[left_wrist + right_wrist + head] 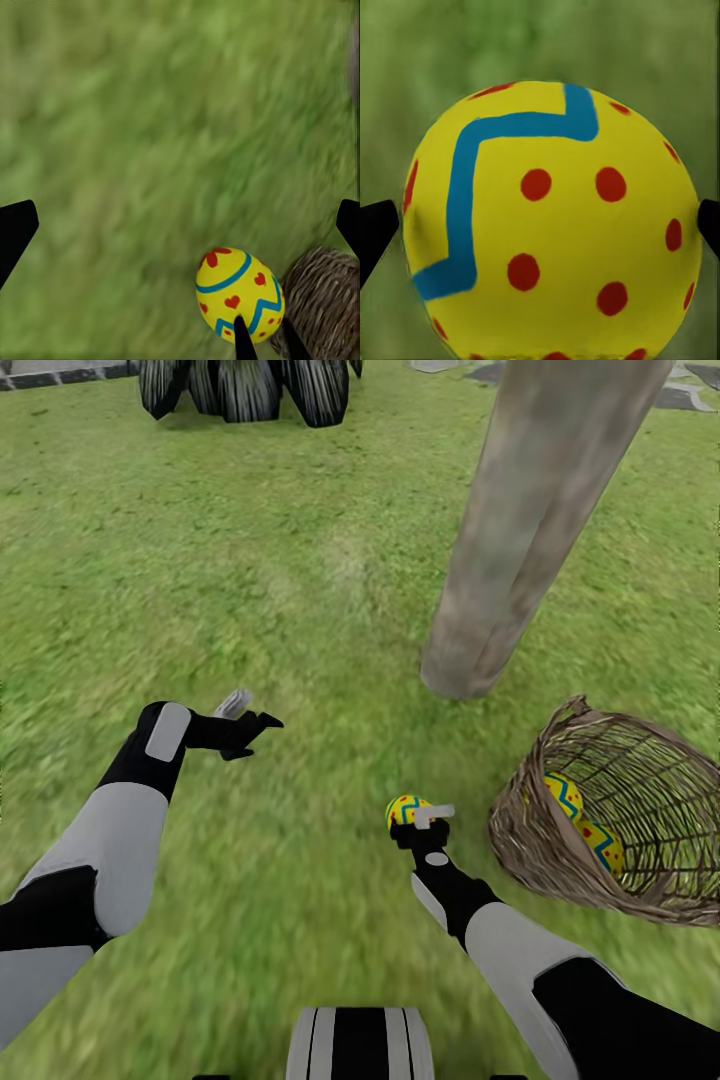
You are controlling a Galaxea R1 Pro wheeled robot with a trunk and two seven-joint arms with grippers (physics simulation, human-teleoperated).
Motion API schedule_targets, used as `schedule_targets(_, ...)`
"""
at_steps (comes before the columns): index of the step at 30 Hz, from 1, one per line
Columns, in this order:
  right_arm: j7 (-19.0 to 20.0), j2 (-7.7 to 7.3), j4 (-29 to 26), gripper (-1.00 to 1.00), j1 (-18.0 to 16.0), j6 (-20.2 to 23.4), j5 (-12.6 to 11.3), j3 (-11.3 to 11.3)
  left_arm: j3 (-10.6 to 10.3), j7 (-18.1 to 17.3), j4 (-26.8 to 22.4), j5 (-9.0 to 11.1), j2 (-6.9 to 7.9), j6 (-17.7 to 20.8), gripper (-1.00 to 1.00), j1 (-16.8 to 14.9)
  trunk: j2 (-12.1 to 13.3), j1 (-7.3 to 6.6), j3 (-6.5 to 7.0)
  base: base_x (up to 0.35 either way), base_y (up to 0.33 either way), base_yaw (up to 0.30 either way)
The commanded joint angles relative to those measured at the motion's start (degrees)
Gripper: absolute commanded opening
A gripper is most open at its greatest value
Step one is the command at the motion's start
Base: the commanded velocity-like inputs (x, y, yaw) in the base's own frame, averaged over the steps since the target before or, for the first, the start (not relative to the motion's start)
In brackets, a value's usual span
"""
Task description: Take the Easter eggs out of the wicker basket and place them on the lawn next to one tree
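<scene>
Right gripper at lower centre of the head view is clamped on one egg (fingertips flank it in its wrist view). Two more eggs sit in the tipped basket at right, below the tree trunk. Left gripper hangs over the lawn, jaws apart.

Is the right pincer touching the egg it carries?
Touching. In the right wrist view the egg sits between the two dark fingertips, which meet its sides. In the head view the right pincer holds it above the grass.
</scene>
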Motion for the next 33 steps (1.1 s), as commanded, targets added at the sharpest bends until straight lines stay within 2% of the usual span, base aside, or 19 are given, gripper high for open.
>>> schedule_targets(1, -0.3, 0.0, 0.09, 1.0, -0.05, -0.28, -0.62, 0.48, 0.11, 0.59, -0.06, 0.57, -0.02, 0.26, 1.0, -0.02, 0.0, -0.03, 0.19, 0.0, 0.0, 0.0)
schedule_targets(13, -0.3, 0.0, 0.0, 1.0, -0.05, -0.29, -0.62, 0.55, 0.1, 0.59, 0.06, 0.56, -0.05, 0.26, 1.0, -0.02, 0.16, -0.34, 2.85, 0.0, 0.0, 0.0)
schedule_targets(21, -0.51, 0.0, -0.28, 1.0, -0.05, -0.19, -0.62, 0.6, 0.07, 0.69, 2.45, 0.39, -0.05, 0.0, 1.0, -0.02, 0.27, -0.54, 4.62, 0.0, 0.0, 0.0)
schedule_targets(25, -0.71, 0.0, -0.62, 1.0, -0.05, 1.59, -0.61, 0.72, 0.05, 0.78, 3.33, 0.34, -0.05, -0.1, 1.0, -0.02, 0.32, -0.65, 5.51, 0.0, 0.0, 0.0)
schedule_targets(26, -0.73, 0.0, -1.55, 1.0, -0.05, 4.36, -0.66, 0.66, 0.04, 0.84, 3.42, -0.66, -0.12, -0.15, 1.0, -0.02, 0.34, -0.67, 5.73, 0.0, 0.0, 0.0)
schedule_targets(28, -0.74, 0.0, -3.79, 1.0, -0.05, 8.55, -0.89, 0.55, 0.06, 0.81, 3.47, -4.14, -0.61, -0.21, 1.0, -0.02, 0.36, -0.73, 6.17, 0.0, 0.0, 0.0)
schedule_targets(29, -0.74, 0.0, -5.52, 1.0, -0.05, 12.99, -1.85, 0.51, 0.09, 0.78, 3.51, -7.27, -1.32, -0.24, 1.0, -0.02, 0.38, -0.75, 6.4, 0.0, 0.0, 0.0)
schedule_targets(33, -0.74, 0.0, -9.88, 1.0, 0.0, 20.37, -4.91, 0.37, 0.09, 0.78, 3.51, -10.81, -2.08, -0.83, 1.0, -0.03, 0.43, -0.85, 7.28, 0.0, 0.0, 0.0)
